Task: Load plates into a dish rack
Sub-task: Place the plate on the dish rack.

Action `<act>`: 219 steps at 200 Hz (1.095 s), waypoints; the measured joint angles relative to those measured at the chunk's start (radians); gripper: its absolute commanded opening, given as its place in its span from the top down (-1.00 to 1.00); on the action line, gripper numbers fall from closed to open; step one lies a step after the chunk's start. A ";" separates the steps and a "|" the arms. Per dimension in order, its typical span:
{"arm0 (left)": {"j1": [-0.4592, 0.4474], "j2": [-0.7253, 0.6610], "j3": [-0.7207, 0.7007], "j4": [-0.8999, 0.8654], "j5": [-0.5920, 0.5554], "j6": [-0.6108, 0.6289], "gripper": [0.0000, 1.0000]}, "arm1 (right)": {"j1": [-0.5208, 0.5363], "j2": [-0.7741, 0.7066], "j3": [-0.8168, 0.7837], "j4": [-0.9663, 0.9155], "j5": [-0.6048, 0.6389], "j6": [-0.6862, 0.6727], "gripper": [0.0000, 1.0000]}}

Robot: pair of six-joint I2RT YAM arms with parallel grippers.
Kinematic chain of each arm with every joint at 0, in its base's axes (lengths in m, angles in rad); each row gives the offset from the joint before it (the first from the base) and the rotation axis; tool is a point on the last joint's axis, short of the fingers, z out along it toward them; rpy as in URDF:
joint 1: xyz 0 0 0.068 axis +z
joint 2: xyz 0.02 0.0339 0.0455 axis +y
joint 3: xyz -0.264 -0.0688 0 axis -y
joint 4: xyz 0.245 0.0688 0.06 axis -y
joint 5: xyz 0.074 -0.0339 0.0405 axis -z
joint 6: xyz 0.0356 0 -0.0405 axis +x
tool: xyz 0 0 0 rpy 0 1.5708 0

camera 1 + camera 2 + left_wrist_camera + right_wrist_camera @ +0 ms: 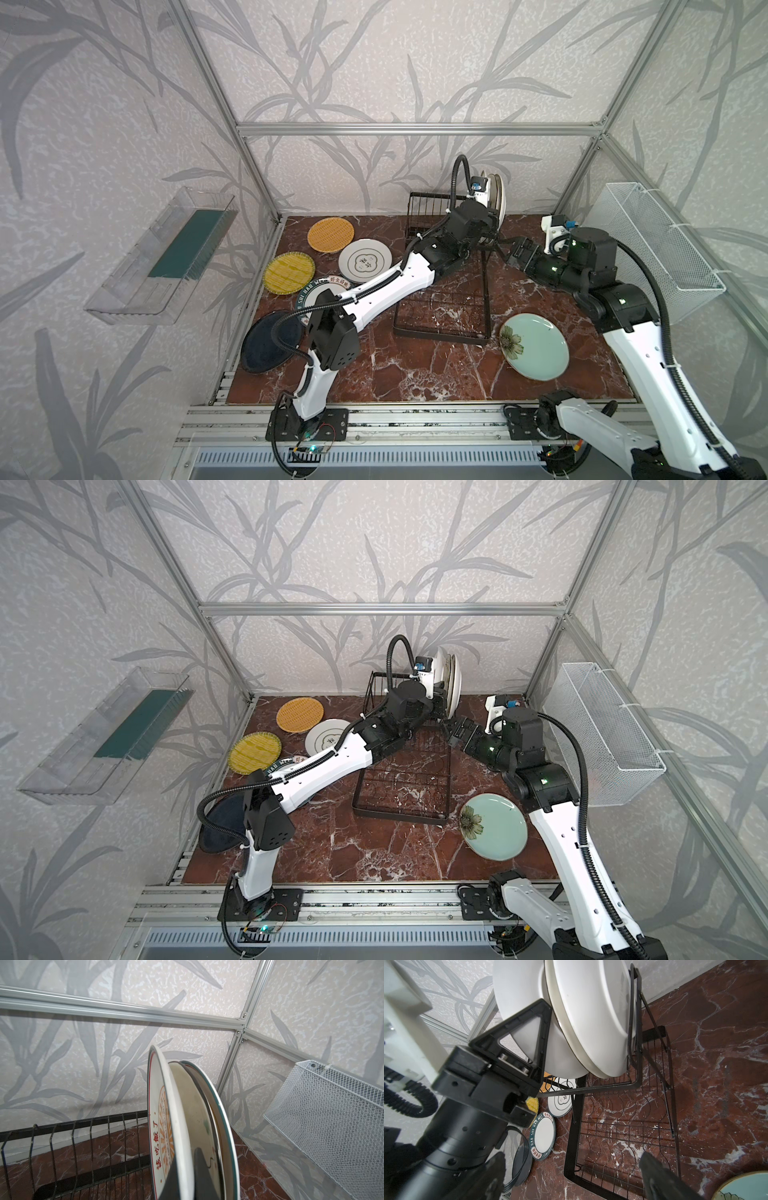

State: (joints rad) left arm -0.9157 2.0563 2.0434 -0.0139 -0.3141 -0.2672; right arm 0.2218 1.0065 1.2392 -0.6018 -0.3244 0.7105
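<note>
Red-brown marble tabletop [415, 374]. Black wire dish rack [440, 336] sits right of centre, with its flat grid base toward the front and its slot bars upright at the back.

Three plates stand on edge at the rack's far right end. The sunburst plate [164, 1126] is nearest the open slots, with two more upright plates [220, 1109] close behind it.

Flat on the tabletop:
- teal flower plate [534, 347], just right of the rack's front corner
- black plate [270, 340], yellow plate [289, 273], orange plate [331, 235], white emblem plate [365, 260] and lettered-rim plate [543, 1136], all left of the rack

Left claw [186, 1165] pinches the sunburst plate's rim; whether that plate sits in a slot is hidden. Right claw [509, 249] is spread and empty, just beside the rack's right side.
</note>
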 measured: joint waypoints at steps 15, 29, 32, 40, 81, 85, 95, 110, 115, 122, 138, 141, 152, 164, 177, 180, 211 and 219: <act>0.000 0.016 0.010 -0.016 -0.002 -0.006 1.00 | 0.000 0.000 -0.003 0.003 0.000 0.000 -0.98; 0.000 0.028 0.014 -0.033 -0.004 -0.011 1.00 | 0.000 0.001 -0.005 0.004 -0.001 0.000 -0.98; 0.000 0.030 0.015 -0.037 -0.004 -0.013 1.00 | 0.000 0.001 -0.006 0.005 -0.002 0.000 -0.98; 0.000 0.035 0.018 -0.043 -0.007 -0.015 1.00 | 0.000 0.001 -0.007 0.006 -0.002 0.000 -0.98; 0.000 0.057 0.049 -0.089 -0.039 -0.022 1.00 | 0.000 0.001 -0.009 0.006 -0.001 0.000 -0.99; 0.000 0.061 0.055 -0.090 -0.043 -0.022 1.00 | 0.000 0.001 -0.009 0.006 -0.002 0.000 -0.98; 0.001 0.065 0.064 -0.093 -0.046 -0.025 1.00 | 0.000 0.003 -0.009 0.006 -0.002 0.000 -0.98; 0.005 0.068 0.067 -0.093 -0.046 -0.033 1.00 | 0.000 0.007 -0.009 0.006 -0.002 0.000 -0.98; 0.007 0.068 0.067 -0.093 -0.046 -0.036 1.00 | 0.000 0.008 -0.009 0.006 -0.002 0.000 -0.98; 0.008 0.071 0.068 -0.093 -0.045 -0.040 1.00 | 0.000 0.010 -0.009 0.006 -0.002 0.000 -0.98; 0.008 0.085 0.084 -0.106 -0.044 -0.045 1.00 | 0.000 0.011 -0.009 0.006 -0.002 -0.001 -0.99; 0.009 0.089 0.087 -0.106 -0.044 -0.045 1.00 | 0.000 0.011 -0.009 0.006 -0.002 -0.001 -0.98; 0.012 0.098 0.101 -0.107 -0.043 -0.047 1.00 | 0.000 0.011 -0.009 0.006 -0.002 -0.001 -0.98; 0.014 0.104 0.110 -0.112 -0.043 -0.049 0.97 | 0.000 0.011 -0.010 0.006 -0.002 -0.002 -0.98; 0.014 0.108 0.117 -0.121 -0.043 -0.050 0.88 | 0.000 0.011 -0.011 0.006 -0.002 -0.005 -0.98; 0.014 0.108 0.118 -0.121 -0.043 -0.050 0.85 | 0.000 0.011 -0.011 0.006 -0.002 -0.005 -0.98; 0.014 0.111 0.144 -0.146 -0.039 -0.055 0.57 | 0.000 0.011 -0.012 0.006 -0.002 -0.008 -0.98; 0.014 0.111 0.150 -0.147 -0.037 -0.058 0.55 | 0.000 0.011 -0.012 0.006 -0.002 -0.009 -0.98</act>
State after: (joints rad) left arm -0.9012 2.1670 2.1929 -0.1608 -0.3515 -0.3252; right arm 0.2218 1.0176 1.2270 -0.5953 -0.3264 0.7013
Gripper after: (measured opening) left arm 0.209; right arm 0.991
